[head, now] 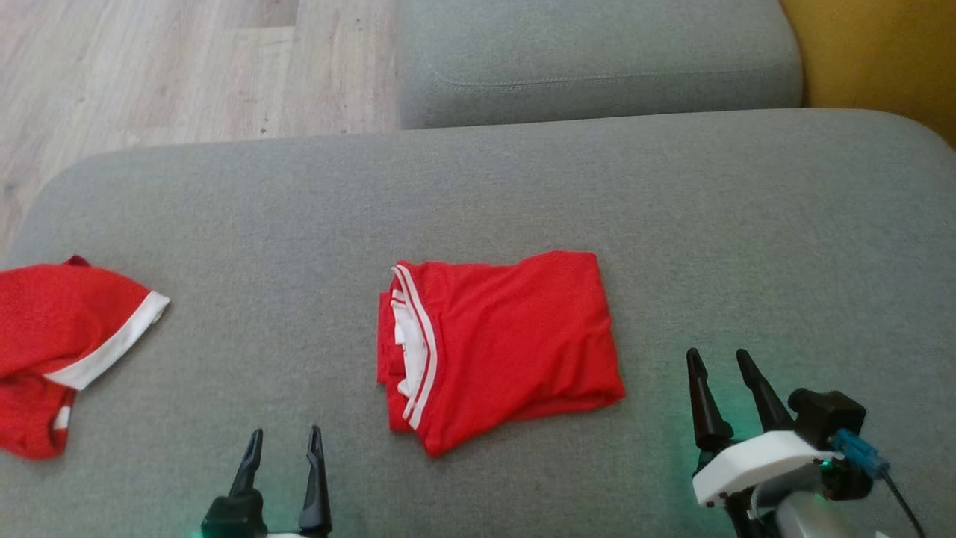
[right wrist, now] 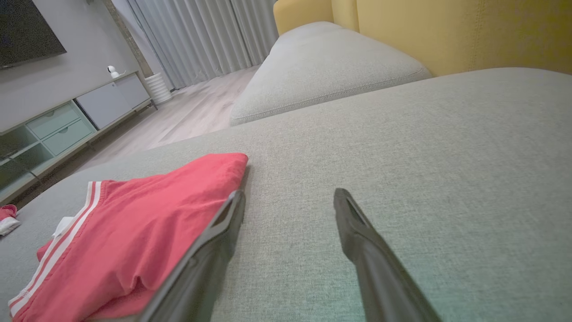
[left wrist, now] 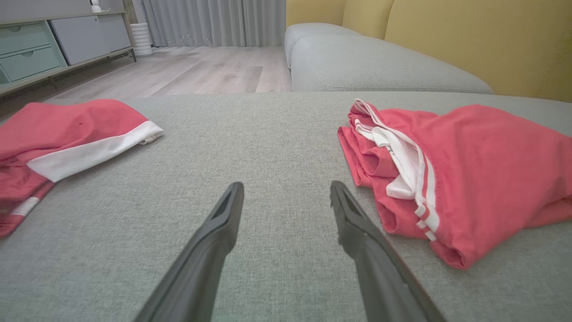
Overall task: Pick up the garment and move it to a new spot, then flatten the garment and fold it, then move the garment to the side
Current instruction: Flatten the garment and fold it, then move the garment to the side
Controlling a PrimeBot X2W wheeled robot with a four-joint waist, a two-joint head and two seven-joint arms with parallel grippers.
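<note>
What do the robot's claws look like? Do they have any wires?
Each claw has two long, dark, pointy fingers, like skinny beaks. The left claw has a black base. The right claw is joined to a white block with a black box, a blue plug and a thin black cable. Green light glows near both.

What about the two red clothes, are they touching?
Apart. The head view shows bare gray cushion between the folded red garment and the other red garment at the left edge; the left wrist view shows that gap too.
</note>
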